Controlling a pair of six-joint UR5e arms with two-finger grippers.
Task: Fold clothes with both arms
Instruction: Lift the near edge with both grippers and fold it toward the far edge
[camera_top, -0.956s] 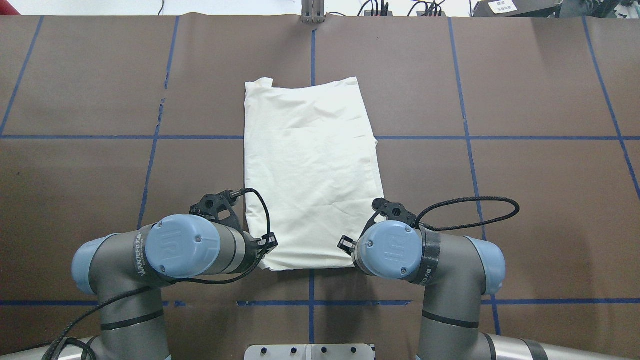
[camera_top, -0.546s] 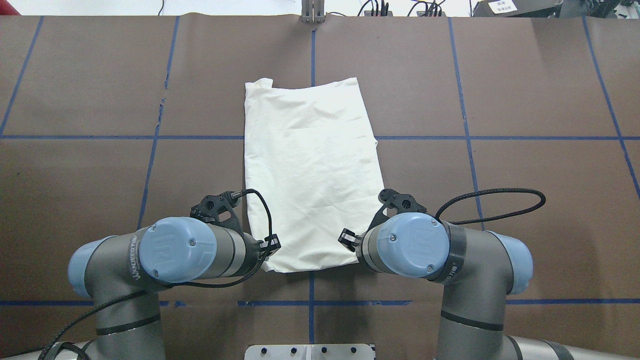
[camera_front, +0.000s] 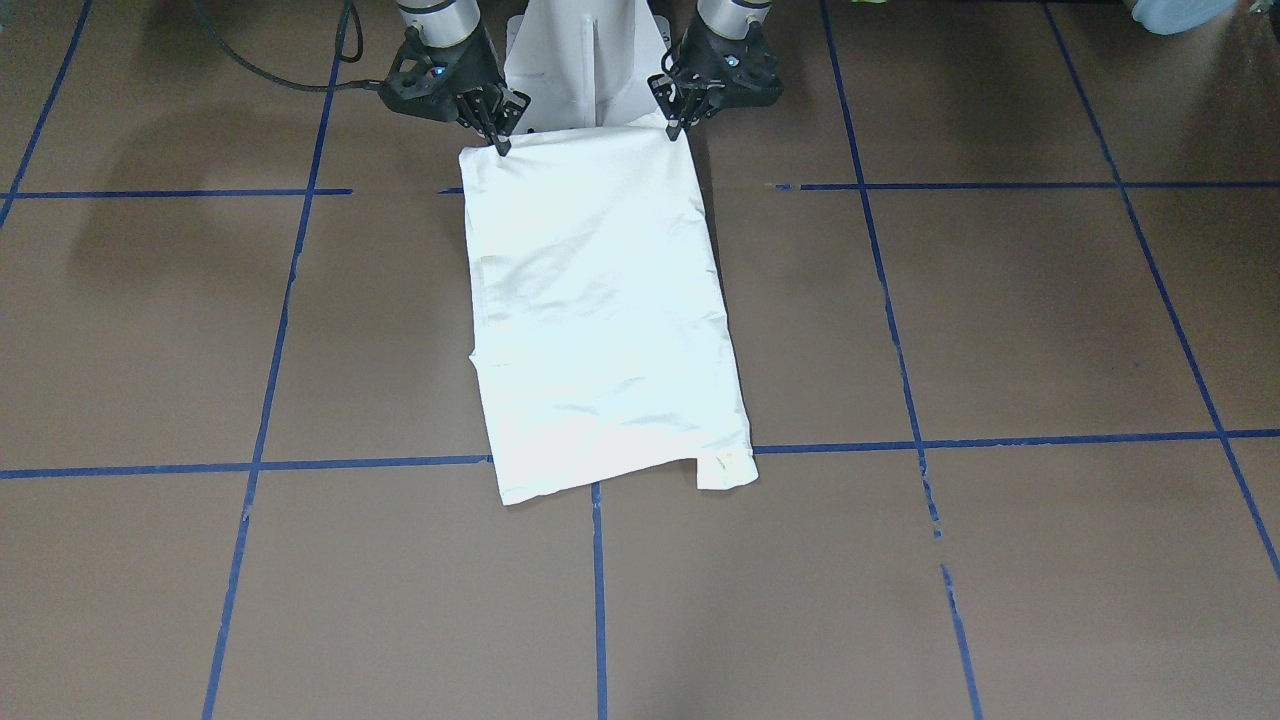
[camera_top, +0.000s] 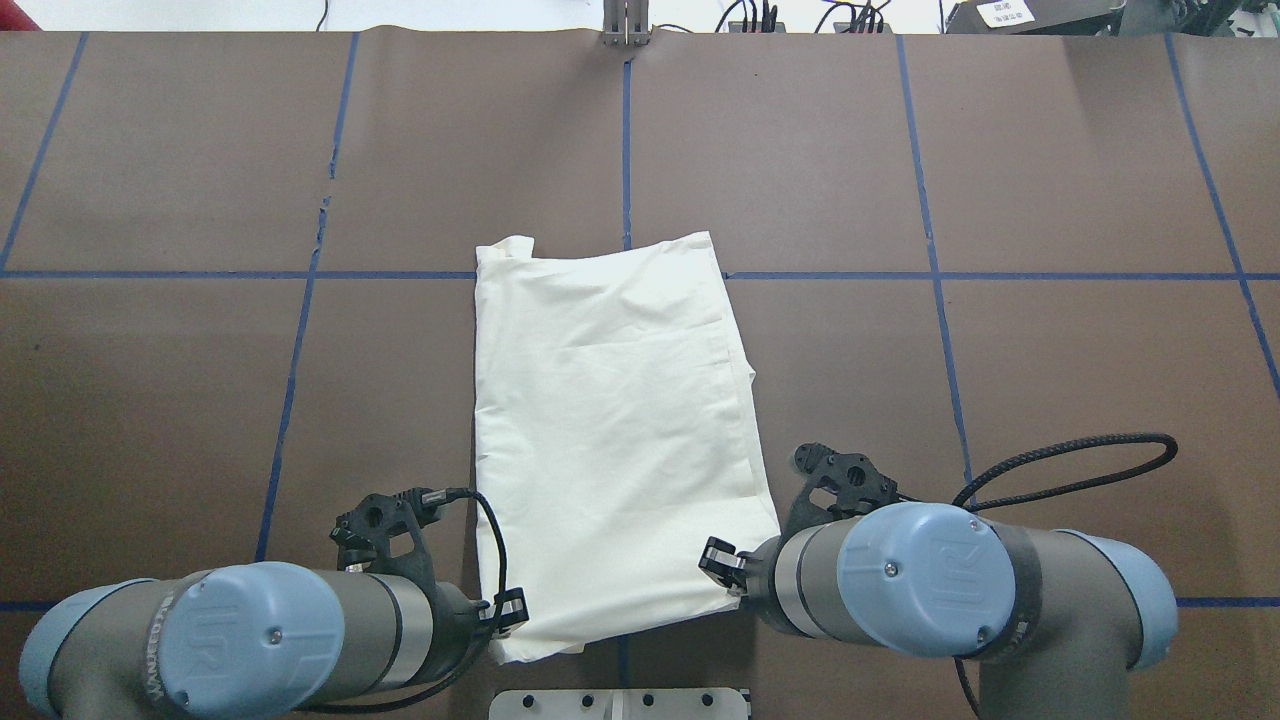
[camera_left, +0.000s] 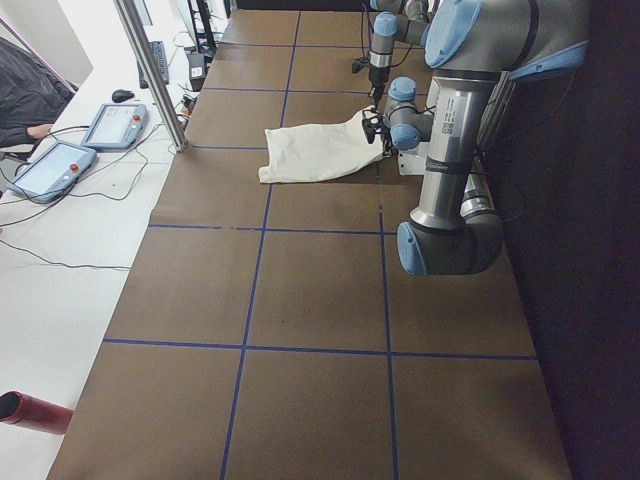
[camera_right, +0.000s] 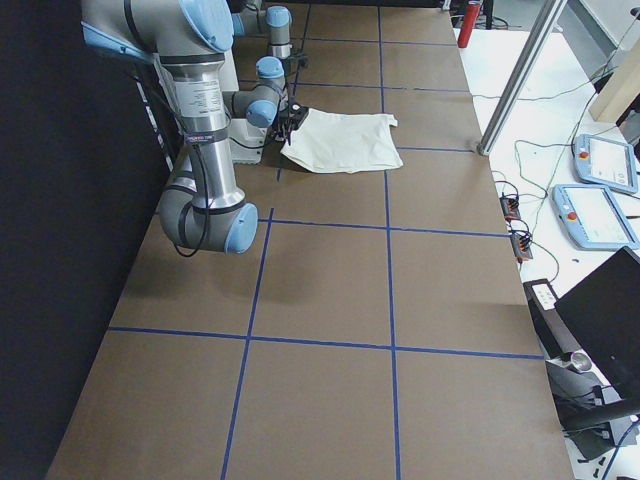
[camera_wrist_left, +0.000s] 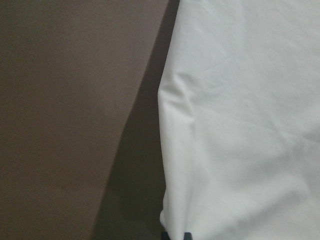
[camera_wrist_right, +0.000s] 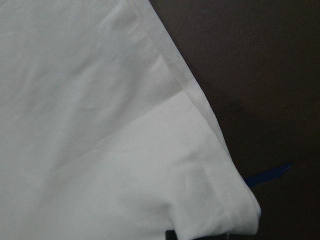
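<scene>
Biggest thing first: the brown table (camera_top: 1000, 150) w/ its blue tape grid fills pretty much every view. Then the two arms, both bent in low at the robot's edge, the left arm (camera_top: 250, 640) and the right arm (camera_top: 930, 575), one on each side of the cloth.

Between them we've got the T-shirt (camera_top: 610, 420), folded into a long rectangle, plain white side up, no print showing. It lies mid-table, lengthwise away from the robot. Its far edge sits at a cross tape line and its near edge is right by the white pedestal (camera_front: 585, 60). In the side views the near end looks lifted a bit off the table, while the rest lies flat.

Grippers: the left gripper (camera_front: 678, 128) is pinched together on the near corner on its side, and the right gripper (camera_front: 500, 140) is likewise clamped on the other near corner. Both wrist cams are just white fabric + a strip of table, w/ the fingertips barely poking in at the bottom edge.

Smallest bit: a little flap (camera_front: 727, 468) sticking out at the shirt's far edge.
</scene>
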